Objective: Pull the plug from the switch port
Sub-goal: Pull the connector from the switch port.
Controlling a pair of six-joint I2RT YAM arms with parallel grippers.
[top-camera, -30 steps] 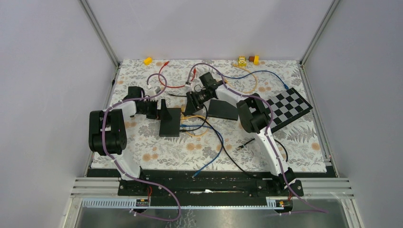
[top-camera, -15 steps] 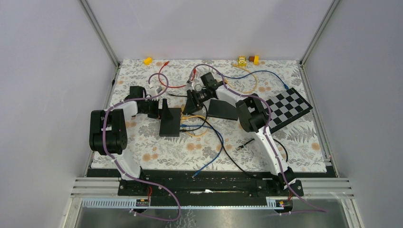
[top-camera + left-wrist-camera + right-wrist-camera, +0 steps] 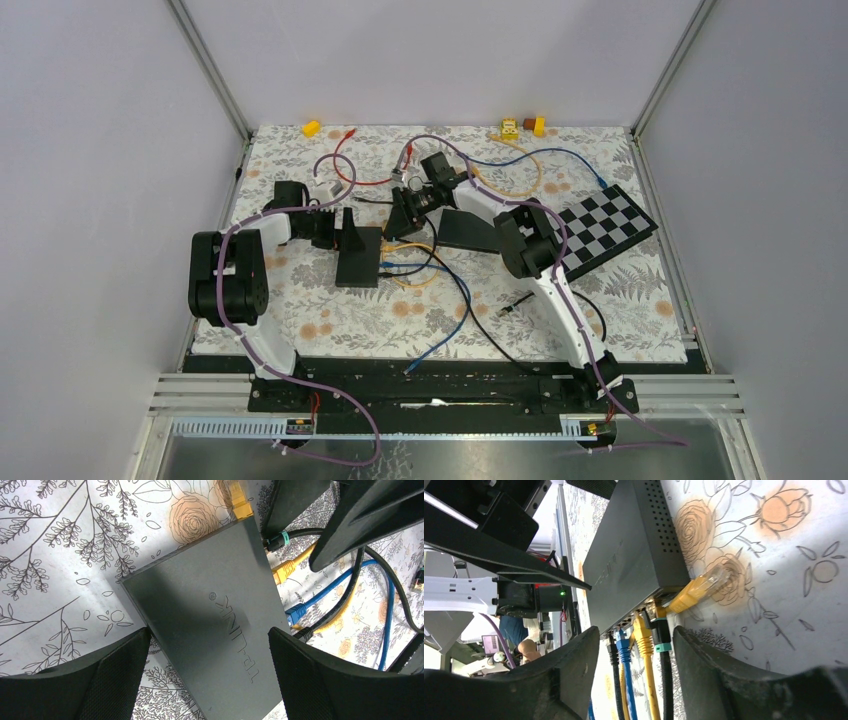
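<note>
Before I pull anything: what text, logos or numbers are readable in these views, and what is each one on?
"TP-LINK", with a small ® beside it: on the top face of the grey switch, left wrist view.
Faint mark on the switch's top in the right wrist view: too blurred to read.
Top view: nothing legible; the checkerboard shows squares only.

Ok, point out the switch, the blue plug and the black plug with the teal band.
switch (image 3: 200, 630), left wrist view, flat top beside the logo.
blue plug (image 3: 296, 614), left wrist view, connector body.
black plug (image 3: 283, 538), left wrist view, its teal band.
</note>
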